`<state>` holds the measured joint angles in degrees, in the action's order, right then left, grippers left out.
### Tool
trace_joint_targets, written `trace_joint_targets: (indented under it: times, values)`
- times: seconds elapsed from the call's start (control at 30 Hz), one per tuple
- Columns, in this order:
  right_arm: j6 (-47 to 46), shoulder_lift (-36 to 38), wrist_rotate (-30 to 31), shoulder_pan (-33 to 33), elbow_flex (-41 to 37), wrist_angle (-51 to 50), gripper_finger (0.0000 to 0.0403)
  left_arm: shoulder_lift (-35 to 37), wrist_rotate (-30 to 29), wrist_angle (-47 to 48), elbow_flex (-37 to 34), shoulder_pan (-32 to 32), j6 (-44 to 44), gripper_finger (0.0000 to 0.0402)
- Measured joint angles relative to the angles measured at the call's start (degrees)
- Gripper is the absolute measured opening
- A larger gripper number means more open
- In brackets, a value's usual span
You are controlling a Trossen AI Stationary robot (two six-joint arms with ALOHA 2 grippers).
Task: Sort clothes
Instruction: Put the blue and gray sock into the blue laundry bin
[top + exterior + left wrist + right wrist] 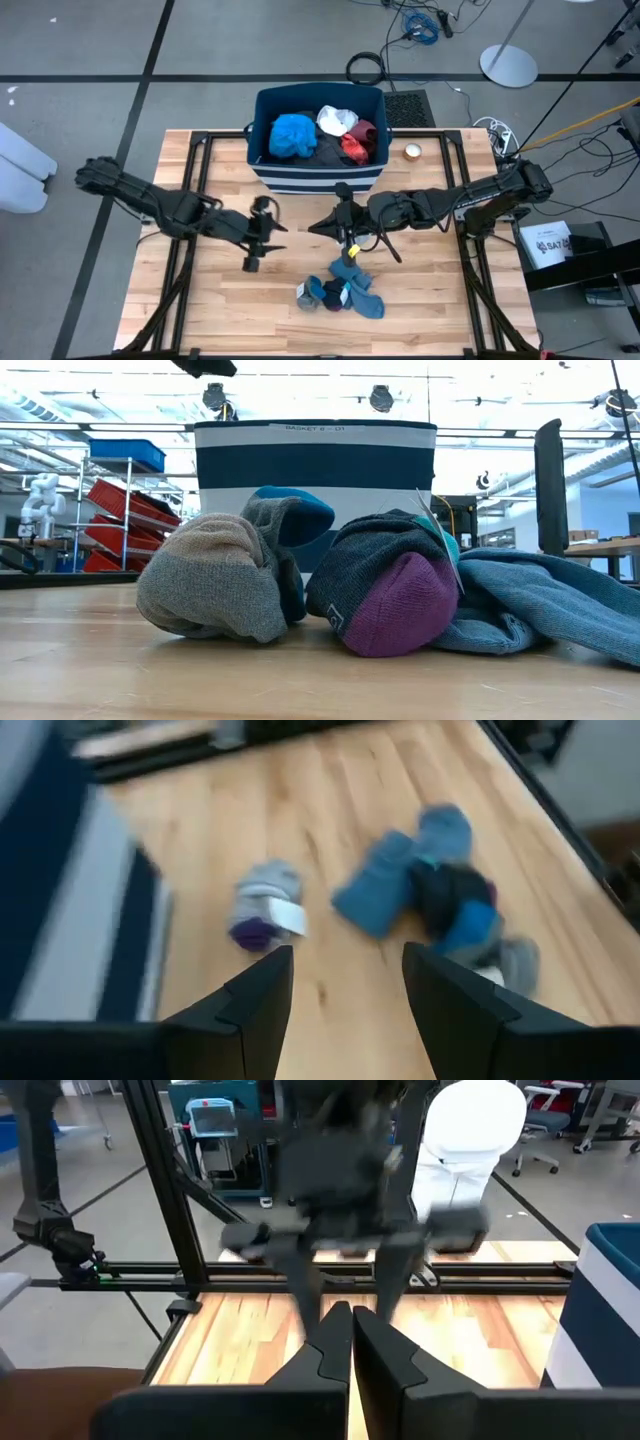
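Several small socks, blue, grey and dark, lie in a heap on the wooden table near its front; they also show in the low view. One grey sock with a purple toe and a white tag lies a little apart, on the bin side of the heap. Bright blue, white, red and dark tops lie in the striped bin. My left gripper is open and empty above the table, left of the socks. My right gripper is shut, facing the left one, above the table between bin and heap.
The dark blue bin with white stripes stands at the table's far middle and fills the background of the low view. A small round object lies right of it. Black frame rails run along the table's sides.
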<state>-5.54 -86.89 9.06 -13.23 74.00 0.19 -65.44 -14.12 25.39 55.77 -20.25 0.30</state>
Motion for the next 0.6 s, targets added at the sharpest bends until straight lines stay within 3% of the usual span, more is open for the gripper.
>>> trace_joint_targets:
  times: [0.23,0.6]
  values:
    - [-0.02,0.0,0.0,0.0,0.0,-0.86,0.0,-10.01,15.85,-1.14,0.0,-0.04,7.6,0.0199]
    - [-1.07,0.0,-0.02,0.0,0.0,-2.01,0.0,-20.98,21.12,-13.0,0.0,-0.02,18.96,0.0199]
